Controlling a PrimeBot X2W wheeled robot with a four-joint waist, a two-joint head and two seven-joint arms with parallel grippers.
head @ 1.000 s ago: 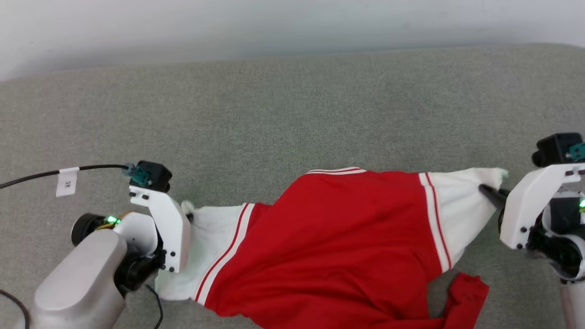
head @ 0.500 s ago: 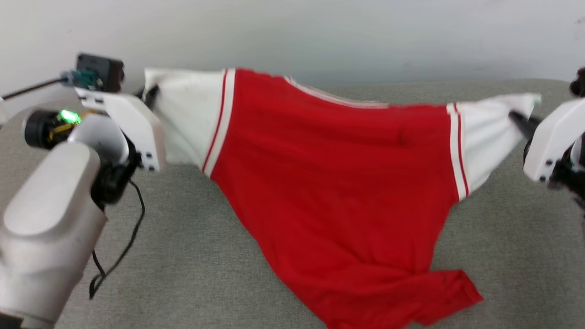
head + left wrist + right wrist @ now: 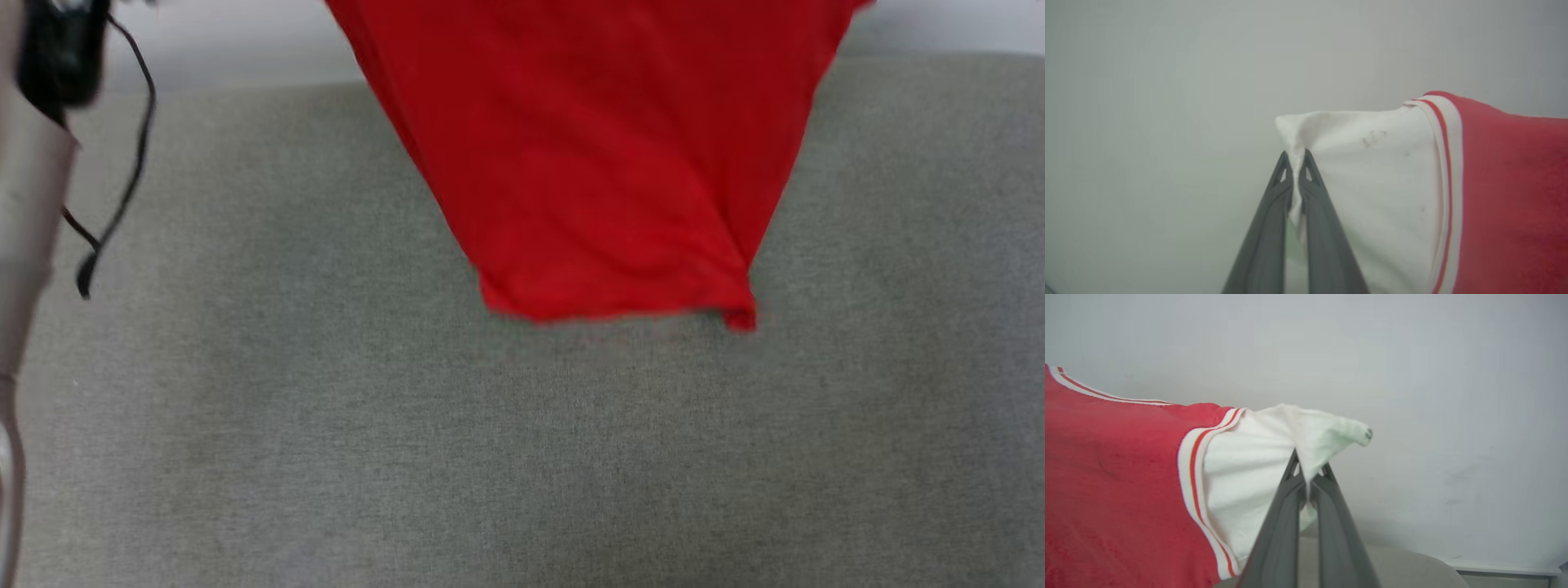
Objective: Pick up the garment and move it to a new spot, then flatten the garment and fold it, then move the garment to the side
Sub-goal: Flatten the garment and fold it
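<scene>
The garment (image 3: pixel 604 155) hangs in the air over the grey-green surface, its red body tapering down to a hem just above the cloth. In the left wrist view my left gripper (image 3: pixel 1295 161) is shut on the edge of one white sleeve (image 3: pixel 1372 196), beside the red-striped trim. In the right wrist view my right gripper (image 3: pixel 1308 473) is shut on the other white sleeve (image 3: pixel 1249 477), which bunches into a point past the fingertips. The shirt is stretched between the two grips. Its numerals are hidden.
A grey-green padded surface (image 3: pixel 522 441) spreads below the shirt. A pale wall (image 3: pixel 1167 102) stands behind it. My left forearm (image 3: pixel 24 204) and its dangling black cable (image 3: pixel 122 163) run along the left edge of the head view.
Both grippers have lifted the shirt off the surface and risen above the head view's top edge. The hem, crumpled on the cloth before, now hangs free. The head camera has shifted too.
</scene>
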